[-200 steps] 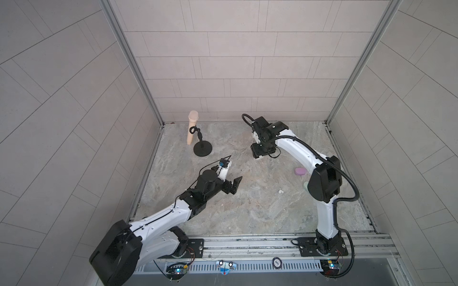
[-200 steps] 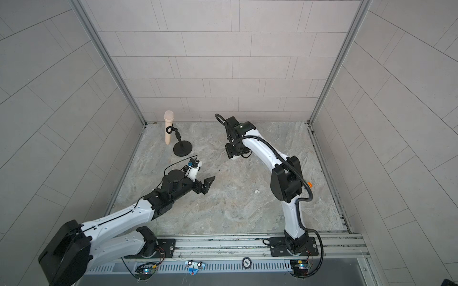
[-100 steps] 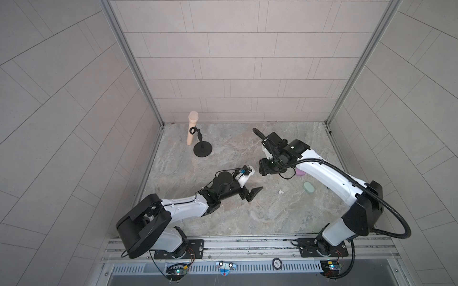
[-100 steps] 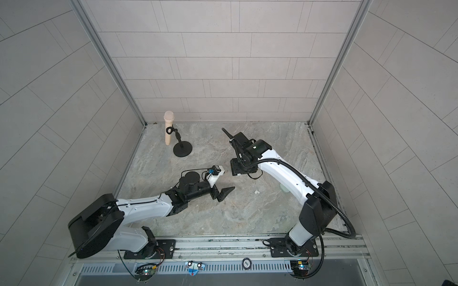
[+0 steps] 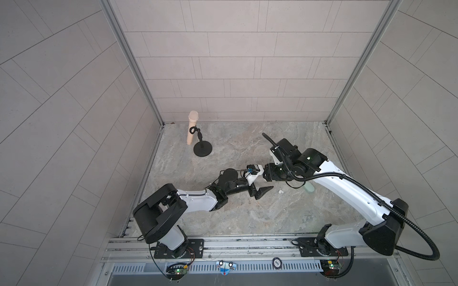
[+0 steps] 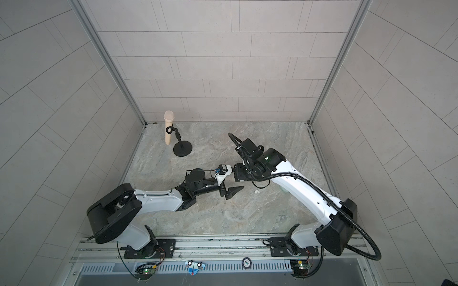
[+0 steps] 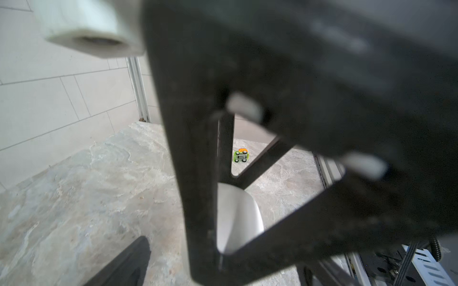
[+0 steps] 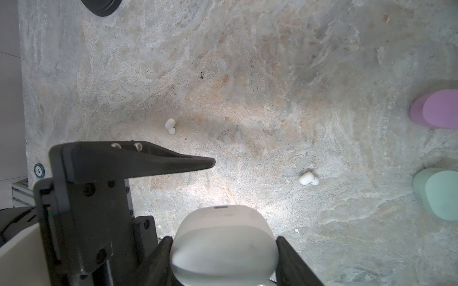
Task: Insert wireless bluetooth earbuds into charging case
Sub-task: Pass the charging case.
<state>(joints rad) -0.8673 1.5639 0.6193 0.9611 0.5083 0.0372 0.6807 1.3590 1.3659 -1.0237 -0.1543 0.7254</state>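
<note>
The right gripper [image 8: 224,239] is pinching the white charging case [image 8: 218,222], its fingers pressed to either flank. Only the right wrist view makes this plain, since in both top views the case is hidden where the two wrists meet nose to nose. The left gripper [image 5: 267,180] stands spread: one finger [image 8: 158,161] juts out beside the case with a clear gap between them, and its partner is out of sight. Two white earbuds [image 8: 307,178] lie on the marble table [image 8: 247,74] ahead of the held case, one just beyond it and a second bud [image 8: 170,125] past the far side of that left finger. In a top view a single bud [image 5: 280,191] shows, a speck just off the left fingertip. The lilac case [image 8: 438,109] and mint case [image 8: 438,195] sit side by side farther out from the right gripper, and from above only the mint case [image 5: 309,189] peeps past the right arm. The left wrist view, mostly blocked by blurred black framework, alone shows a green toy car [image 7: 240,156] far beyond the case. The microphone [image 5: 192,127] on its stand appears whole only from above.
</note>
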